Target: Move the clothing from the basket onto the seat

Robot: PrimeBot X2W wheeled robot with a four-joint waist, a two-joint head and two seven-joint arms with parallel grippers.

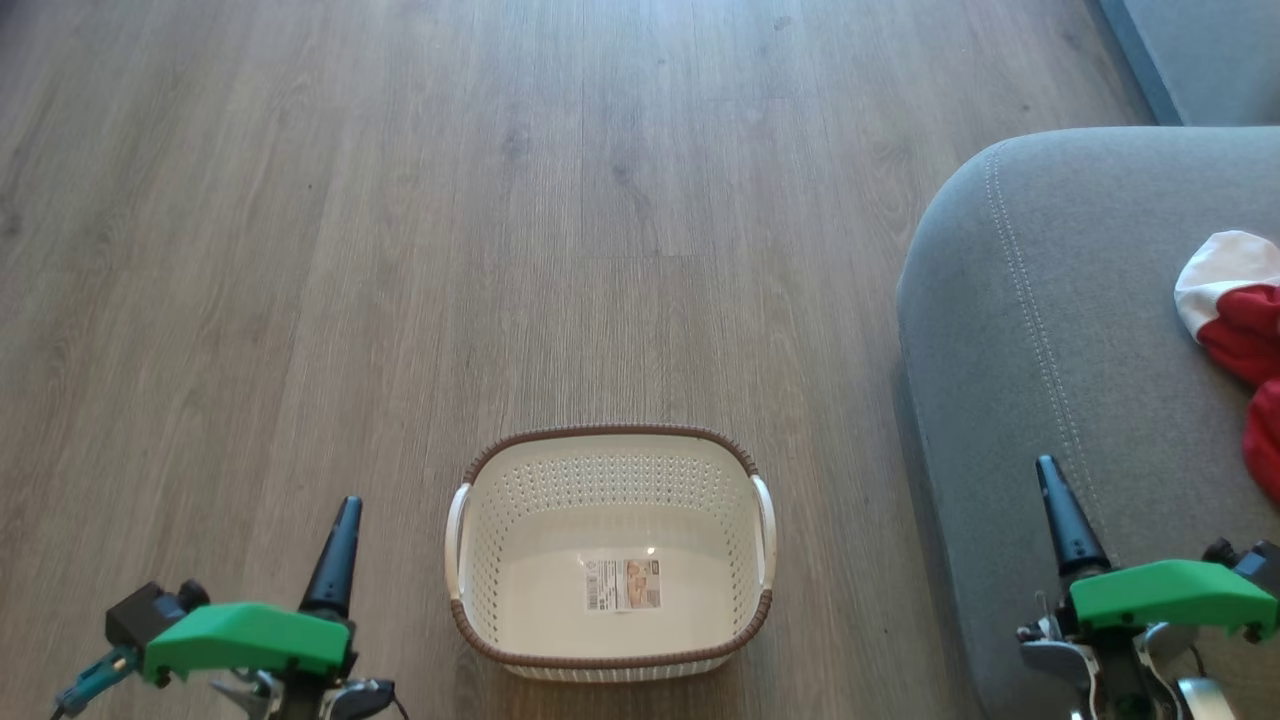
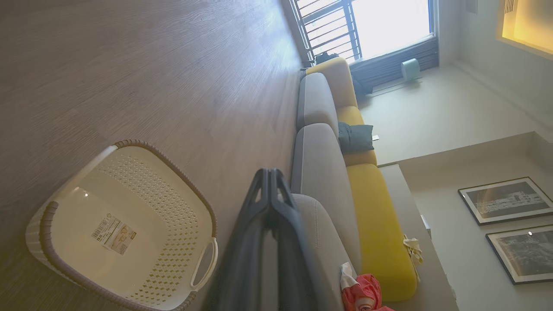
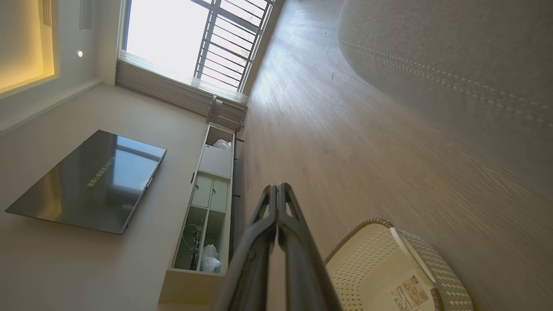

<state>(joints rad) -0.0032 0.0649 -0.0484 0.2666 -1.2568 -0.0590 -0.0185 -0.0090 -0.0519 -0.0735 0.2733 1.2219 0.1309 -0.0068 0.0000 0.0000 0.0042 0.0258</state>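
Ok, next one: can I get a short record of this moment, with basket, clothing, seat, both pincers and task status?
basket: on the floor, empty apart from a label
seat: grey cushion, right of the basket
clothing: red and white, lying on the seat, partly cut off by the frame edge
left pincer: shut, empty, left of the basket
right pincer: shut, empty, over the seat
task status: looks done

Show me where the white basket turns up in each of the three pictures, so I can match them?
Head view: basket low centre, on the wooden floor.
Left wrist view: basket lower left, seen tilted.
Right wrist view: basket bottom right corner, partly cut off.
Shared landmark: the grey seat, at the right edge, bottom centre, and top right.
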